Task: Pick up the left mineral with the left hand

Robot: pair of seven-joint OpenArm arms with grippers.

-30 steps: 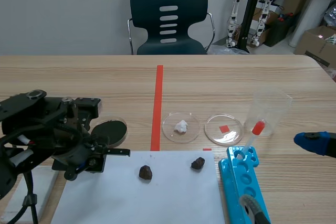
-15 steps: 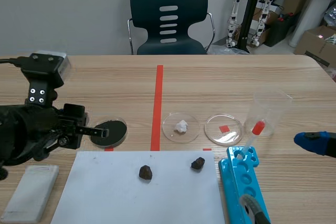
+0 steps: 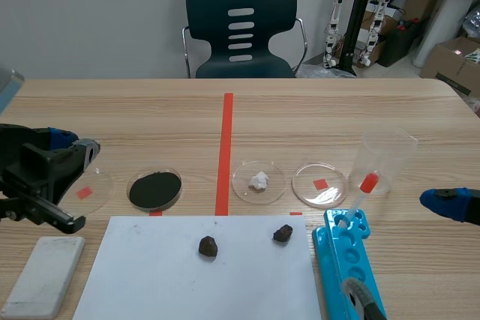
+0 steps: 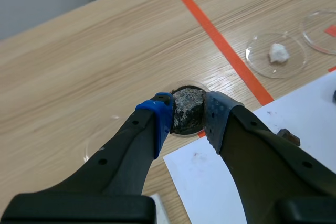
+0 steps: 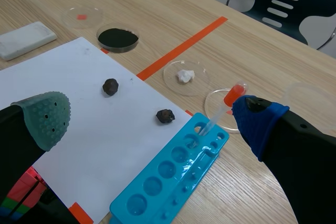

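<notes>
bright, even indoor light falls from overhead on the pale wooden table (image 3: 337,110), with no hard beam from either side, and the white paper (image 3: 150,282) is the brightest patch without washing out. shadows are soft and short: only a thin dark rim lies under the 2 loose stones (image 3: 208,246) on the paper, while in the left wrist view the left gripper (image 4: 187,115) shades the mineral (image 4: 188,107) pinched between its pads. faint highlights trace the rims of the clear dishes (image 3: 259,182) and the plastic cup (image 3: 386,157).
</notes>
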